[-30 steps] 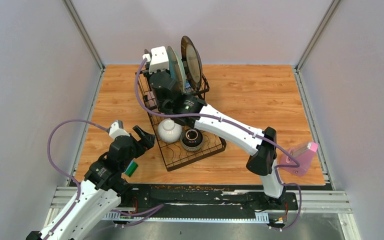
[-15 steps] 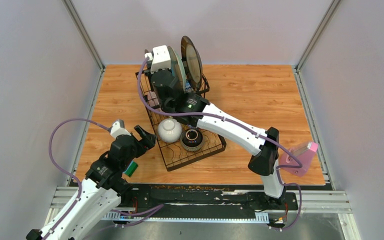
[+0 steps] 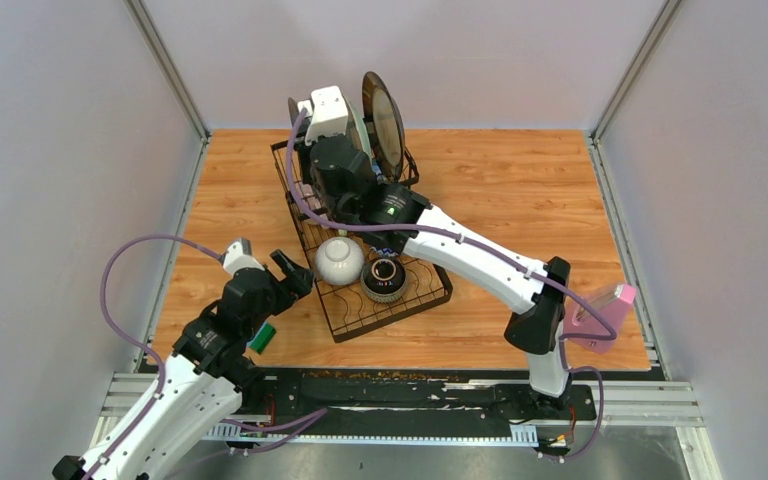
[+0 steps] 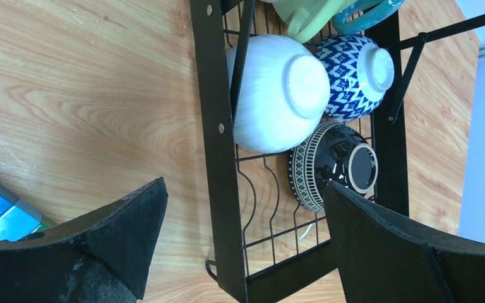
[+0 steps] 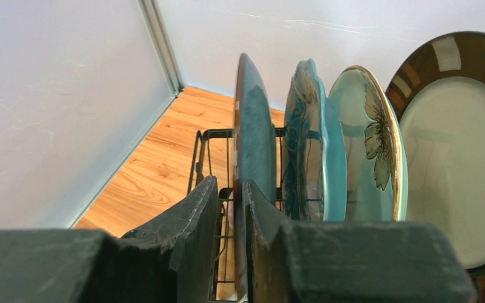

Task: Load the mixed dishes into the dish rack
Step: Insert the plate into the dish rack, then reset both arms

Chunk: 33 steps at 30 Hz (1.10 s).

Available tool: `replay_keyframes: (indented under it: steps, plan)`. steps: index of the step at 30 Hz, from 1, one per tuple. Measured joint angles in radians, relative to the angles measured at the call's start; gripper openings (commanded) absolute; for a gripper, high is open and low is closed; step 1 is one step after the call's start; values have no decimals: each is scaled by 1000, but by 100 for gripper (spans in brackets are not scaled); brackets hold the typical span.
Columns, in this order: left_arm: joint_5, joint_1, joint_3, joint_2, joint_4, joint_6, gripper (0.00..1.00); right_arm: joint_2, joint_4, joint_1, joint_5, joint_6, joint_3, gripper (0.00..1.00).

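A dark teal plate (image 5: 256, 139) stands on edge in the dish rack (image 3: 345, 318), at eleven o'clock on the table (image 3: 520, 180). My right gripper (image 5: 230, 186) sits at its rim, jaws nearly together; I cannot tell whether they pinch it. I judge this the release, so next I back straight off without tipping it; my left gripper (image 4: 245, 186) hovers spread wide at eight o'clock.
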Motion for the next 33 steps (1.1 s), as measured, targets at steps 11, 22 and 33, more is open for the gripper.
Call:
replay_keyframes:
  steps: [11,22,33]
  plan:
    - [21,0,0,34,21,1,100,-41,7,2,-28,15,0,27]
    - [31,0,0,65,35,11,100,-185,15,0,-101,14,-165,49]
    - [26,0,0,109,38,23,100,-596,98,-79,-157,13,-505,61]
